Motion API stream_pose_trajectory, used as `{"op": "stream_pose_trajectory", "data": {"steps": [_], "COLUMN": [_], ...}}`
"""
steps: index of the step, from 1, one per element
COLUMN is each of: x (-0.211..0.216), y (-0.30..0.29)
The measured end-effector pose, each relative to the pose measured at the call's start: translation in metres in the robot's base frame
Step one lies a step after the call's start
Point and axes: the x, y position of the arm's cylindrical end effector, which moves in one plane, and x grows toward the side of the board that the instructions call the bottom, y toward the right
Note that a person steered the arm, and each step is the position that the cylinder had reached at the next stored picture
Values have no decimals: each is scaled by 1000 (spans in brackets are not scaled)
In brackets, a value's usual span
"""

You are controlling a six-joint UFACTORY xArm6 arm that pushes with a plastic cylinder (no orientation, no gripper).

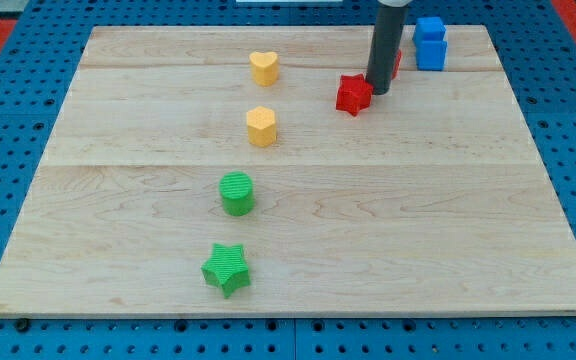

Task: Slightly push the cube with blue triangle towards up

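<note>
Two blue blocks stand together at the view's top right: one point(428, 28) above, the other, cube-like point(431, 53), just below it and touching it. Which is the triangle cannot be made out. My tip point(378, 92) is on the board down and to the left of the blue pair, apart from it. It is right next to the right side of a red star block point(353, 95). The dark rod point(386, 45) hides most of a second red block point(396, 63), which lies between the rod and the blue blocks.
A yellow heart block point(263, 67) and a yellow hexagon block point(261, 126) lie left of centre. A green cylinder point(236, 192) and a green star point(227, 268) lie below them. The wooden board point(418, 230) rests on a blue pegboard; the board's top edge runs behind the upper blue block.
</note>
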Motion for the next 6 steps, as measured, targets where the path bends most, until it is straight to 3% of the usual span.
{"op": "stream_pose_trajectory", "data": {"steps": [2, 3, 4, 6], "x": [-6, -8, -38, -92], "y": [7, 58, 88, 84]}}
